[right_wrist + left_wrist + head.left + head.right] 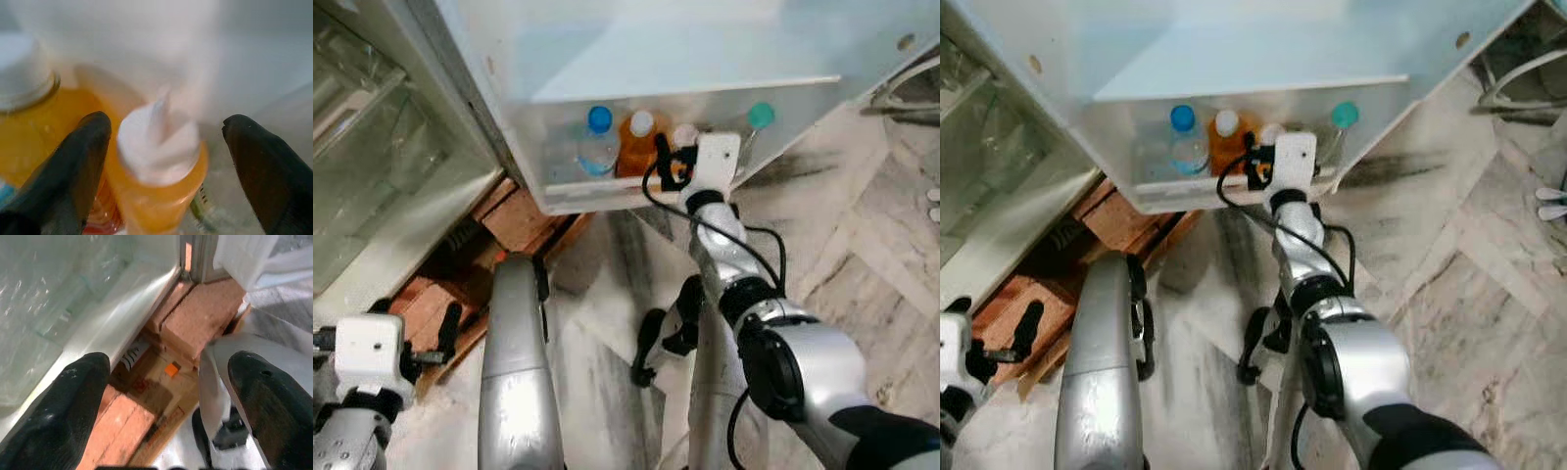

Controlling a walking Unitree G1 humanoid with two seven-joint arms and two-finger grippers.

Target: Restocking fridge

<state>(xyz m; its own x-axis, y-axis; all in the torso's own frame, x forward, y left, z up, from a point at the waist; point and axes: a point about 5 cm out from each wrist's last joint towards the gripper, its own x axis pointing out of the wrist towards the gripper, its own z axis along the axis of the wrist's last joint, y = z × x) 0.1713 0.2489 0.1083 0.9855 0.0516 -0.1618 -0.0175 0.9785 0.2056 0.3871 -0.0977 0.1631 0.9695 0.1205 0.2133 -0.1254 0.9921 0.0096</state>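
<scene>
Reaching forward into the fridge door shelf, right gripper with fingers spread wide on either side of a small orange bottle topped by a white pointed cap, not touching it on either side. Standing in the same shelf, left to right in the head views: a clear water bottle with blue cap, a larger orange juice bottle with white cap, the small orange bottle mostly hidden behind the white wrist housing, and a bottle with a teal cap near the shelf's far end. Showing no readable brand or lettering on any bottle; a faint dark mark low on the small bottle too blurred to read. Hanging low at the robot's left, left gripper with fingers apart and holding nothing, pointed toward the red-brown bricks and wooden boards under the fridge body. Lying beneath everything, grey-veined marble floor, with the robot's silver legs in the foreground.
</scene>
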